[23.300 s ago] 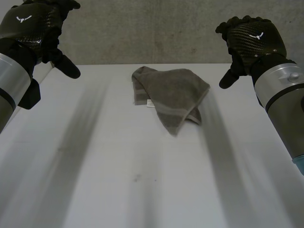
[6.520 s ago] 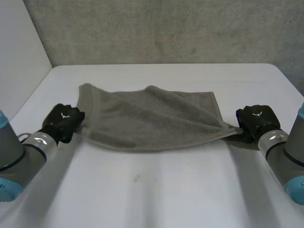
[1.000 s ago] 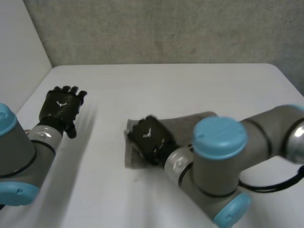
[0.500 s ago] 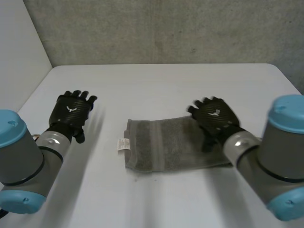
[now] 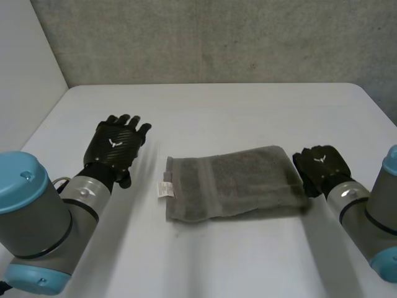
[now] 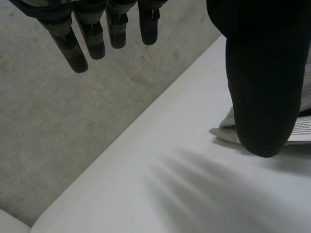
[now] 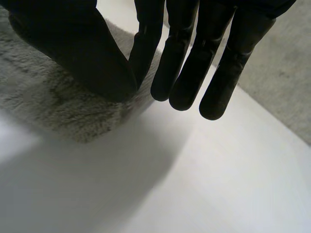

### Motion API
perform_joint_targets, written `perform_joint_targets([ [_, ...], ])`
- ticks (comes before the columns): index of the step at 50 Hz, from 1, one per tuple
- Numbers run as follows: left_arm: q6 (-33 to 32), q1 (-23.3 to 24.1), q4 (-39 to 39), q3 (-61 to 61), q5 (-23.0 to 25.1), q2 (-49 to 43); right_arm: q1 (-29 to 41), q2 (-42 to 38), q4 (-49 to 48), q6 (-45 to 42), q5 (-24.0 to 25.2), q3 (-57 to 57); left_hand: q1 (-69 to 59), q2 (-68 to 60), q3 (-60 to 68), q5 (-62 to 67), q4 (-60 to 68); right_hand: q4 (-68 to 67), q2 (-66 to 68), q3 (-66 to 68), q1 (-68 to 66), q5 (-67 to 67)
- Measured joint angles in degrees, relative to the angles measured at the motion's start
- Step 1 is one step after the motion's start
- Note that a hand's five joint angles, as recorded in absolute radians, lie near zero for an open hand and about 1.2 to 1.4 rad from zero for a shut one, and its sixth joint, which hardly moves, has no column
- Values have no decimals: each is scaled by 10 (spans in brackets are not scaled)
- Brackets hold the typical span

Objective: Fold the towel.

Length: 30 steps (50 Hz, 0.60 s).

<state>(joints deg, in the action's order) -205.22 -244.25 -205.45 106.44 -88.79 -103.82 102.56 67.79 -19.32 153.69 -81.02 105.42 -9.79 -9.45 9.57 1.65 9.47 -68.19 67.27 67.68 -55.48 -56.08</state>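
Towel point(image 5: 234, 182): folded into a thick grey band, flat on the middle of the table, long side running left to right, banded hem at the left end.
Label point(image 5: 164, 187): small and white, poking out from the towel's left end, lying on the table surface.
Left hand point(image 5: 116, 146): left of the towel and clearly apart from it, back turned up, over bare table.
Left hand state: fingers point(image 6: 92, 36) straight and spread, thumb point(image 6: 265, 77) out on the side nearest the label, nothing held.
Right hand point(image 5: 319, 166): just beside the towel's right end, back turned up.
Right hand state: fingers point(image 7: 214, 63) bent in toward the thumb and close together, reaching past the towel's end over bare table; thumb point(image 7: 73, 58) over the fluffy end; nothing pinched; contact with the cloth impossible to tell.
Left arm point(image 5: 43, 211): grey with a light-blue cap, coming in from the near left.
Right arm point(image 5: 366, 214): same build, coming in from the near right.
Table point(image 5: 217, 105): white, rounded far corners.
Wall point(image 5: 217, 37): grey concrete behind the far edge.
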Motion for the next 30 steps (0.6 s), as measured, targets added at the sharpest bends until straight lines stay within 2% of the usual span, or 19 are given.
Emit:
perform_joint_targets([
  [3,0,-7,0,0,0,1,13,2,1,-2,-2,-17,0,0,0,0,0,0,0,0,-2,-2],
  [10,0,-18,0,1,0,3,139,13,5,14,-3,-95,0,0,0,0,0,-2,0,0,-2,-4],
  [12,0,-18,0,1,0,3,152,12,5,17,-2,-102,0,0,0,0,0,-2,0,0,-2,-4],
  [14,0,-19,0,2,0,3,211,2,6,29,-1,-125,0,0,0,0,0,-2,0,0,-2,-4],
  [18,0,-22,0,4,0,4,263,-21,9,41,-6,-141,0,0,0,0,0,-2,0,0,-2,-5],
  [19,0,-25,0,5,0,4,282,-32,12,47,-16,-146,0,0,0,0,0,83,-93,-82,77,71],
  [21,0,-28,0,7,1,5,288,-37,14,51,-21,-147,0,0,0,0,0,83,-93,-82,77,71],
  [22,0,-29,0,7,1,5,292,-41,16,55,-32,-147,0,0,0,0,0,269,-278,-267,226,249],
  [24,0,-34,0,10,1,6,282,-42,20,61,-55,-143,0,0,0,0,0,379,-371,-374,300,360],
  [25,0,-35,0,11,1,6,273,-41,22,62,-62,-140,0,0,0,0,0,379,-371,-374,300,360],
  [26,0,-37,0,11,2,6,261,-38,23,63,-69,-135,0,0,0,0,0,433,-417,-425,331,413],
  [30,0,-41,-1,13,3,6,189,-15,30,57,-78,-101,0,0,0,0,0,436,-417,-427,331,417],
])
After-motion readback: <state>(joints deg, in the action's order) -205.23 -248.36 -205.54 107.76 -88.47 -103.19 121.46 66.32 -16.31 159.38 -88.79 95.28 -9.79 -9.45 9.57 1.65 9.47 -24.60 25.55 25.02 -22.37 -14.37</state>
